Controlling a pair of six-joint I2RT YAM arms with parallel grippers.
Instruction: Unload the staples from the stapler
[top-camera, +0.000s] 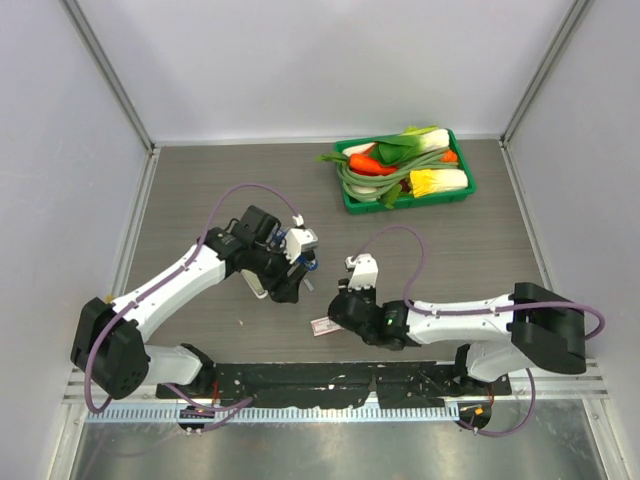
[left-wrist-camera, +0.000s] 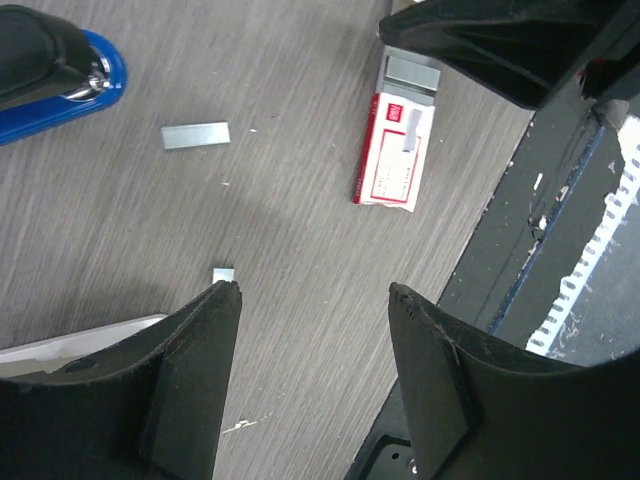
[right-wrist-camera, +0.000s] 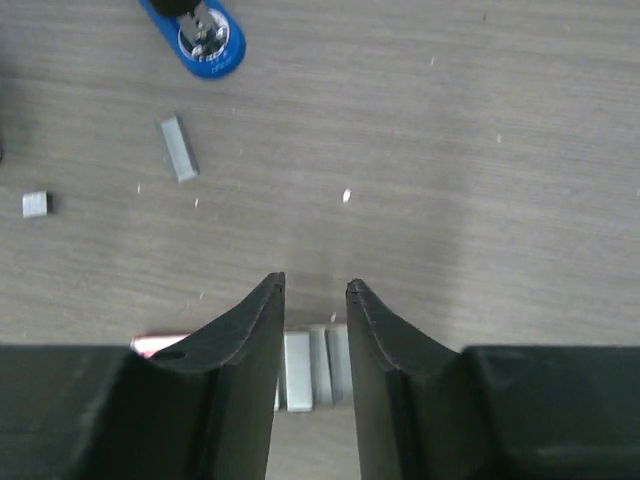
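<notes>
The blue stapler (left-wrist-camera: 60, 70) with its dark top lies at the top left of the left wrist view; its blue end also shows in the right wrist view (right-wrist-camera: 205, 40). A silvery staple strip (left-wrist-camera: 196, 135) lies loose on the table beside it, also seen in the right wrist view (right-wrist-camera: 179, 148). A tiny staple piece (left-wrist-camera: 223, 273) lies at the left fingertip. My left gripper (left-wrist-camera: 315, 290) is open and empty above the table. My right gripper (right-wrist-camera: 315, 290) is narrowly open, empty, over more staple strips (right-wrist-camera: 310, 365) on the flat red-and-white box (left-wrist-camera: 395, 150).
A green tray (top-camera: 420, 202) of toy vegetables stands at the back right. The two grippers are close together near the front middle, the left (top-camera: 288, 290) and the right (top-camera: 335, 312). A white part (left-wrist-camera: 80, 335) shows beside the left finger. The black base rail (left-wrist-camera: 560, 200) runs along the near edge.
</notes>
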